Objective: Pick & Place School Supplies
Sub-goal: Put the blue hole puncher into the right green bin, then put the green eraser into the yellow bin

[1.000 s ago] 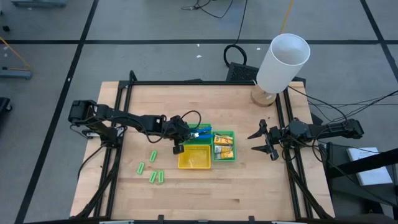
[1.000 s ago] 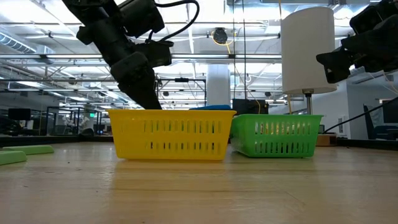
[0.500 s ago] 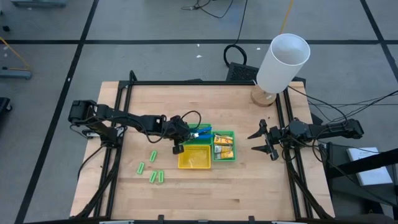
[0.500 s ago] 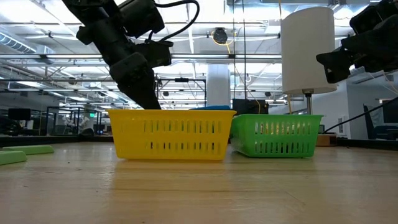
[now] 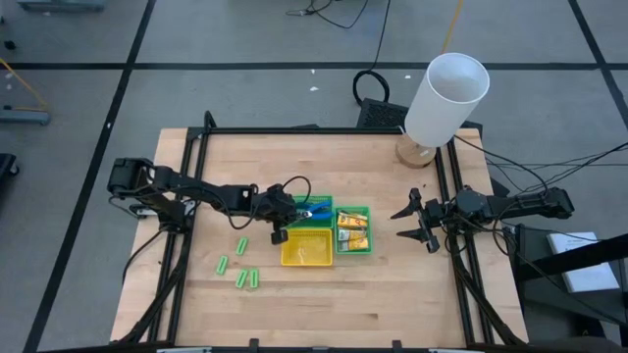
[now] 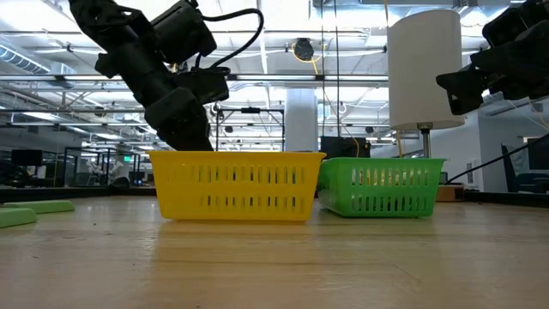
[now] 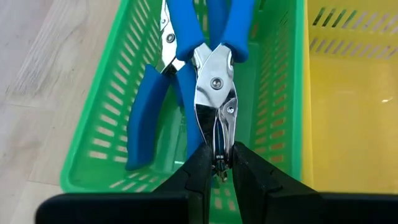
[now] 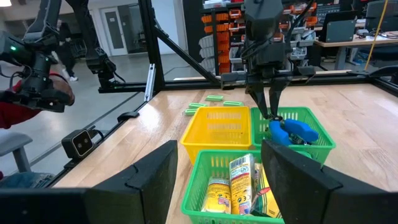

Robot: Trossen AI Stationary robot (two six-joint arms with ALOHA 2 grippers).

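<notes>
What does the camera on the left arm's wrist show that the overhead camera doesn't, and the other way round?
Only the wrist camera shows the left tool pinching the metal nose of a pair of blue-handled pliers, with another pair lying beneath in the green basket.

Only the overhead camera shows the green sticks on the table, the packets, the white cylinder and the open right tool off to the side.

Both show the yellow basket beside the green ones.
</notes>
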